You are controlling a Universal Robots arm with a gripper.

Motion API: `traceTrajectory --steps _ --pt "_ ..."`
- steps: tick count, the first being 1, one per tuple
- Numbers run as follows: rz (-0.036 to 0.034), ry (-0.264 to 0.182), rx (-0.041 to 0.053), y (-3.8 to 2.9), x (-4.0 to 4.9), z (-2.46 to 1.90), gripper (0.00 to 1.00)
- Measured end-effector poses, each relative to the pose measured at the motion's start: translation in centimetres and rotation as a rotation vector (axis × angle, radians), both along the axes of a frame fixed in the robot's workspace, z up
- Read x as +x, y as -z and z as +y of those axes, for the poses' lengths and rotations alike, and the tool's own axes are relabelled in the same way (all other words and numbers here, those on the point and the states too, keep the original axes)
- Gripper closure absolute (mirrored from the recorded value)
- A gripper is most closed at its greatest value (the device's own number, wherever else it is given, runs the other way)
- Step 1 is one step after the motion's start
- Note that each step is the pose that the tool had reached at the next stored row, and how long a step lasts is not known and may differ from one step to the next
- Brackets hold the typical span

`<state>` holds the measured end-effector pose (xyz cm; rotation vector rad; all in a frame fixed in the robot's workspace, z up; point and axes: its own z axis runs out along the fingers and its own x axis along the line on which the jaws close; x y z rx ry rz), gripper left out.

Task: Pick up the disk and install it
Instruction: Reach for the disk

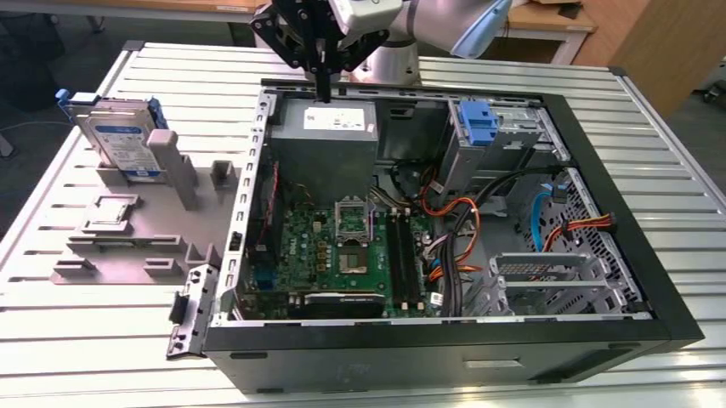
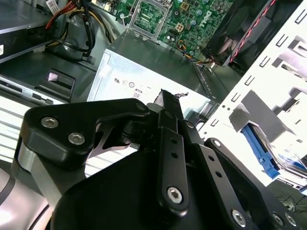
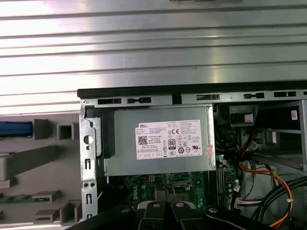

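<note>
**Exterior view.** The claw (image 1: pixel 323 92) is clenched on nothing and hangs at the top centre of the frame. Its tip is just above the power supply (image 1: pixel 329 127) inside the open computer case (image 1: pixel 454 340). The disk (image 1: pixel 119 140) stands upright in a grey fixture (image 1: pixel 136 255) at the exterior view's upper left, outside the case and well apart from the claw. Case and fixture rest on a slatted metal surface (image 1: pixel 91 357). A blue latch piece (image 1: pixel 477 123) stands in the drive bay towards the exterior view's upper right.

**Second wrist view.** The fingers (image 2: pixel 168 110) are pressed together over the power supply's white sticker (image 2: pixel 139 88).
</note>
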<state>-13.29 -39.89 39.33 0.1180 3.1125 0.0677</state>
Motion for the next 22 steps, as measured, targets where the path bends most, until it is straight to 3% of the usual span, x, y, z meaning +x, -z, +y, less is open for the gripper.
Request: traceTrajectory --steps 3,4,12,13,19,22 --pt "0.0 0.0 0.0 0.0 -0.16 0.0 0.9" --pt "0.0 0.0 -0.0001 0.0 -0.88 0.0 0.9" --pt "-0.0001 0.0 0.0001 0.07 -2.18 0.02 0.9" --pt "0.0002 0.0 -0.0001 0.16 -2.82 0.09 0.9" --pt "0.0 0.0 0.0 0.17 -3.16 0.75 0.9" --pt "0.0 0.0 -0.0001 0.16 -3.22 0.82 0.9"
